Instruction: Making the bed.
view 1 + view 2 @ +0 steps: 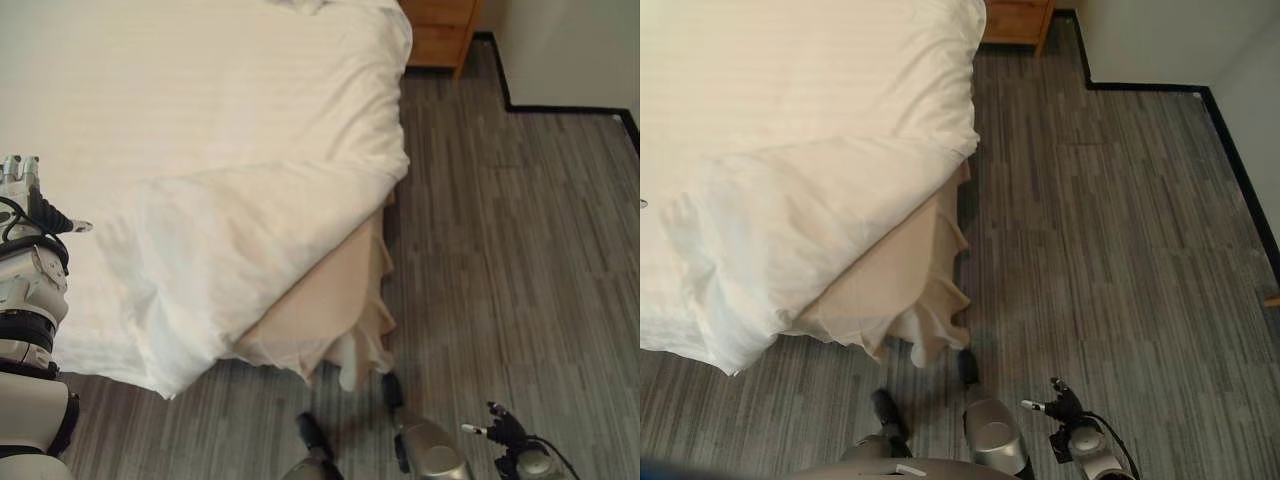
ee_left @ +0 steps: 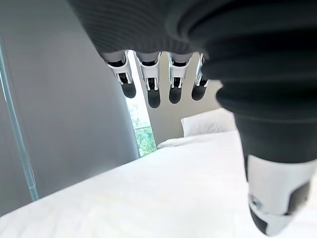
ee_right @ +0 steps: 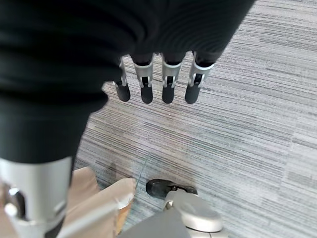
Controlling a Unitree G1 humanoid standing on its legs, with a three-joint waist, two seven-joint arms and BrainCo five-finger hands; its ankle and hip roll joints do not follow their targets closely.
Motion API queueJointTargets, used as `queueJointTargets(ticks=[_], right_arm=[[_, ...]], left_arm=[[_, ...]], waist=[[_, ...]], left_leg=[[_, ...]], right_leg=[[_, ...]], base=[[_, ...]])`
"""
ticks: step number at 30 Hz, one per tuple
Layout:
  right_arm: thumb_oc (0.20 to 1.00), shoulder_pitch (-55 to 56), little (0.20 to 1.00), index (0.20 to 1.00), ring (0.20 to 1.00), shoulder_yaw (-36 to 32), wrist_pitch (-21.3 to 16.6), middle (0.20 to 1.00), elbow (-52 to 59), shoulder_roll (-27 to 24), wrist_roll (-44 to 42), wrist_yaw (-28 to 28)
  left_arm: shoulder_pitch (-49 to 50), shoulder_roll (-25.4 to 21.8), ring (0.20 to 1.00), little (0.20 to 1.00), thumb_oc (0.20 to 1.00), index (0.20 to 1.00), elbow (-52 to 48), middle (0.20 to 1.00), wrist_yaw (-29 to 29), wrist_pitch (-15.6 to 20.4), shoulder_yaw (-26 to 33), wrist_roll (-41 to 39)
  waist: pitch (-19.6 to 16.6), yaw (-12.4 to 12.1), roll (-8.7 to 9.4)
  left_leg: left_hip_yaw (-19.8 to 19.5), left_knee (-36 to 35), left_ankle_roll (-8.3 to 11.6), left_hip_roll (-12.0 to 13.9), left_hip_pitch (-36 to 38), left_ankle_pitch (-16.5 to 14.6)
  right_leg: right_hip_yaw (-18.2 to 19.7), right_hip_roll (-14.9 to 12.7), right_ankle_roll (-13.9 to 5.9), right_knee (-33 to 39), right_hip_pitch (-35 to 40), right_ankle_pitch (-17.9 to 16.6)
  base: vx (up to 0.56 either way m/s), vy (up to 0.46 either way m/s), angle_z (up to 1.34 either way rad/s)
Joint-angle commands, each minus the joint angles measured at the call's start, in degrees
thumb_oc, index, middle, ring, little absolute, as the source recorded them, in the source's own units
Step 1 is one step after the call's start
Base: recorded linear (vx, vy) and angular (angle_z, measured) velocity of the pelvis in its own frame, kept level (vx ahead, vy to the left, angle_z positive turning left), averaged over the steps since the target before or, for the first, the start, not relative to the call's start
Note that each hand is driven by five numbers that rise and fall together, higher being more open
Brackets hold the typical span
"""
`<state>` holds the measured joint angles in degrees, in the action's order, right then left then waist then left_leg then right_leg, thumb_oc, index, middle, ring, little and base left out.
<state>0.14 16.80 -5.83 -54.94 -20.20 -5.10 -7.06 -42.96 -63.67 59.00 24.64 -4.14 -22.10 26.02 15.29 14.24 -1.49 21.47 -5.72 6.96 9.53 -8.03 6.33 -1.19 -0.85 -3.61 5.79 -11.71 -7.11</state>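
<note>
While both arms hold nothing, the scene reads as follows.
Bed (image 1: 150, 120): it takes up the upper left of the head views, its corner pointing toward the robot.
White duvet (image 1: 230, 230): spread over the bed, with its corner folded back on top of the bed.
Beige bed skirt (image 1: 320, 320): bared under the duvet corner, rumpled at the bed's corner.
Pillow (image 2: 208, 123): lies at the far end of the bed in the left wrist view.
Left robot hand (image 2: 148, 79): above the duvet, fingers straight and apart.
Right robot hand (image 3: 156, 82): over the grey striped floor (image 1: 500, 250), fingers straight and apart.
Wooden nightstand (image 1: 438, 30): just beside the bed's far corner.
</note>
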Motion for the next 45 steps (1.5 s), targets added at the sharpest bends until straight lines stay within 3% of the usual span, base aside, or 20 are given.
queueJointTargets(ticks=[1, 9, 10, 22, 25, 26, 29, 32, 37, 38, 39, 45], right_arm=[[1.000, -1.16, 1.000, 1.000, 1.000, 1.71, -1.41, 1.000, -0.77, 1.67, -2.63, -1.05], [1.000, -3.20, 1.000, 1.000, 1.000, 3.60, -2.57, 1.000, -1.50, 2.57, -3.52, -1.62], [1.000, -3.56, 1.000, 1.000, 1.000, 3.99, -2.80, 1.000, -1.40, 2.69, -3.65, -1.64], [1.000, -5.71, 1.000, 1.000, 1.000, 4.85, -4.03, 1.000, 0.39, 2.38, -4.88, -1.36], [1.000, -5.56, 1.000, 1.000, 1.000, 3.60, -3.42, 1.000, 1.20, 2.30, -4.57, -1.51], [1.000, -5.56, 1.000, 1.000, 1.000, 3.71, -3.37, 1.000, 1.26, 2.10, -4.56, -1.50], [1.000, -5.43, 1.000, 1.000, 1.000, 2.77, -2.31, 1.000, 2.35, 1.73, -4.10, -1.31], [1.000, -5.75, 1.000, 1.000, 1.000, 2.72, -2.09, 1.000, 2.77, 1.64, -3.94, -1.36], [1.000, -6.82, 1.000, 1.000, 1.000, 2.45, -1.91, 1.000, 3.06, 1.90, -4.57, -1.61], [1.000, -6.93, 1.000, 1.000, 1.000, 2.44, -1.82, 1.000, 2.99, 2.00, -4.89, -1.53], [1.000, -7.19, 1.000, 1.000, 1.000, 2.08, -1.52, 1.000, 2.99, 2.23, -6.57, -1.04], [1.000, -7.96, 1.000, 1.000, 1.000, 2.17, -1.01, 1.000, 1.27, 2.91, -9.17, -0.08]], left_arm=[[-5.42, -5.03, 1.000, 1.000, 1.000, 1.000, 1.79, 1.000, 2.53, 0.05, 0.89, -0.20], [-3.42, -5.65, 1.000, 1.000, 1.000, 1.000, 6.07, 1.000, 4.28, 0.49, 1.99, -1.72], [-3.22, -5.56, 1.000, 1.000, 1.000, 1.000, 6.83, 1.000, 4.11, 0.51, 1.77, -1.79], [-5.84, -6.48, 1.000, 1.000, 1.000, 1.000, 8.01, 1.000, 3.08, 1.27, -0.09, -2.47], [-7.92, -4.01, 1.000, 1.000, 1.000, 1.000, -3.21, 1.000, 3.61, 5.93, 5.13, -13.94], [-7.18, -4.01, 1.000, 1.000, 1.000, 1.000, -3.53, 1.000, 3.59, 5.89, 5.85, -13.95], [-5.24, -0.06, 1.000, 1.000, 1.000, 1.000, -7.14, 1.000, 4.36, 10.82, 14.23, -30.08], [-4.55, 0.82, 1.000, 1.000, 1.000, 1.000, -6.17, 1.000, 3.92, 11.40, 15.73, -33.26], [-3.71, 2.96, 1.000, 1.000, 1.000, 1.000, 1.00, 1.000, 1.02, 9.15, 15.41, -34.66], [-3.90, 3.41, 0.853, 0.853, 0.853, 0.853, 3.10, 0.853, -0.10, 8.58, 14.79, -34.72], [-3.72, 4.23, 0.200, 0.200, 0.200, 0.200, 7.34, 0.200, -3.49, 6.97, 13.07, -33.06], [-2.76, 6.17, 0.200, 0.200, 0.200, 0.200, 12.85, 0.200, -7.70, 5.61, 11.39, -30.57]], waist=[[0.85, 1.31, 2.41], [2.36, 1.91, 2.47], [2.48, 1.94, 1.95], [2.89, 3.05, 0.62], [3.07, 2.86, 0.34], [3.08, 3.01, 0.19], [3.38, 3.53, 0.57], [3.60, 3.97, 0.55], [4.82, 4.46, 0.59], [5.01, 4.52, 0.62], [5.60, 4.85, 0.61], [6.72, 4.81, 0.29]], left_leg=[[1.43, 0.72, 0.77, 0.78, 5.16, -4.36], [1.91, 0.72, 1.77, 1.90, 2.32, -3.47], [1.53, 0.72, 2.21, 2.08, 2.69, -4.89], [3.63, 0.72, 3.01, 2.77, 1.10, -4.45], [3.67, 0.72, 3.02, 2.57, 1.10, -4.61], [3.70, 0.72, 3.02, 2.59, 1.15, -4.63], [4.30, 0.72, 2.97, 2.53, 1.57, -4.91], [4.65, 0.72, 2.97, 2.53, 1.57, -5.10], [5.01, 0.72, 2.83, 2.55, 1.12, -5.25], [5.02, 0.72, 2.79, 2.52, 1.04, -5.25], [5.01, 0.72, 2.74, 2.57, 0.66, -5.09], [4.77, 0.72, 2.88, 2.62, -0.55, -4.45]], right_leg=[[0.57, -0.06, -3.75, -0.79, -0.69, 5.29], [0.54, 0.75, -3.31, -0.79, -3.85, 4.84], [0.80, 0.98, -3.75, -0.79, -3.56, 6.05], [2.64, 2.12, -3.31, -0.79, -6.61, 5.62], [2.72, 2.15, -3.20, -0.79, -6.76, 5.85], [2.74, 2.16, -3.20, -0.79, -6.73, 5.85], [3.24, 2.51, -3.01, -0.79, -6.83, 5.92], [3.52, 2.70, -3.03, -0.79, -7.15, 5.63], [3.71, 2.74, -3.11, -0.79, -8.11, 5.07], [3.75, 2.73, -3.12, -0.79, -8.28, 4.91], [3.80, 2.61, -3.03, -0.79, -8.66, 4.62], [3.54, 2.47, -2.97, -0.79, -9.87, 4.09]], base=[[0.05, -0.076, 0.02], [0.06, -0.047, -0.01], [0.13, 0.004, -0.06], [0.05, -0.018, -0.12], [0.01, -0.020, -0.04], [0.00, 0.000, 0.00], [0.00, 0.000, -0.01], [0.00, 0.001, -0.08], [-0.02, 0.001, -0.15], [-0.03, 0.001, -0.04], [0.00, 0.000, 0.00], [0.00, 0.000, 0.00]])
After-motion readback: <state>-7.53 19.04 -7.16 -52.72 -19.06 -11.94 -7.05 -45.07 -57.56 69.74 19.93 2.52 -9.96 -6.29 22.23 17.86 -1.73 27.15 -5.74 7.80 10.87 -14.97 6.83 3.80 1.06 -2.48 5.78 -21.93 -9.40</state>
